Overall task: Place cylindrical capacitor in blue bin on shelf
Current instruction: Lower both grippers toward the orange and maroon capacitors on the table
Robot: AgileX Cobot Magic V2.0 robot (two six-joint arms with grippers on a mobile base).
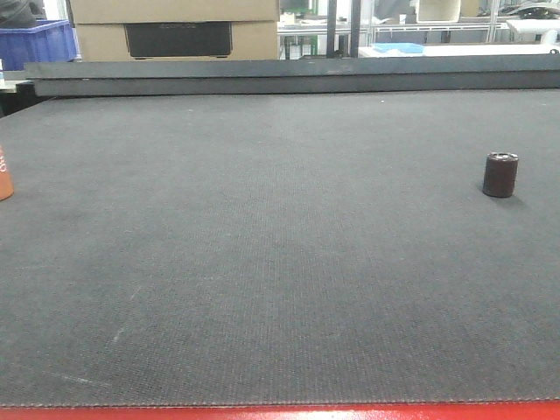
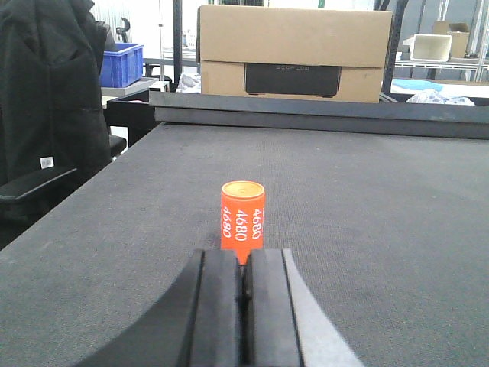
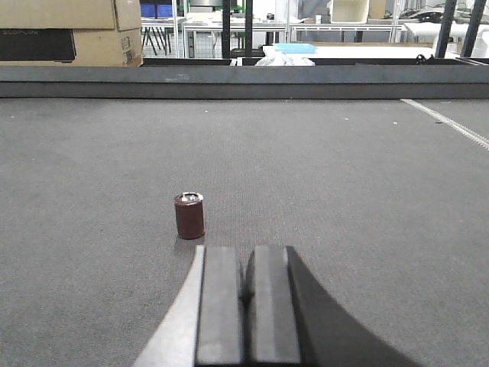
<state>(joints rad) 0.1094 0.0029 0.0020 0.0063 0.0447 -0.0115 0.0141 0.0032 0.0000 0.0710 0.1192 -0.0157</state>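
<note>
The cylindrical capacitor [image 1: 500, 174] stands upright on the dark mat at the right side, a small maroon cylinder with a greyish top. In the right wrist view the capacitor [image 3: 189, 215] sits a short way ahead and left of my right gripper [image 3: 247, 264], which is shut with nothing in it. My left gripper [image 2: 245, 264] is also shut and empty, just behind an orange cylinder [image 2: 242, 216] printed 4680. A blue bin [image 1: 35, 43] shows far back left, also seen as the blue bin [image 2: 121, 63] in the left wrist view. The shelf is in the background.
The orange cylinder [image 1: 4, 178] peeks in at the left edge of the front view. A raised dark rail [image 1: 289, 75] bounds the mat's far side. Cardboard boxes [image 1: 175, 28] stand behind it. A black chair [image 2: 46, 115] sits left of the table. A red edge [image 1: 280, 413] marks the near side.
</note>
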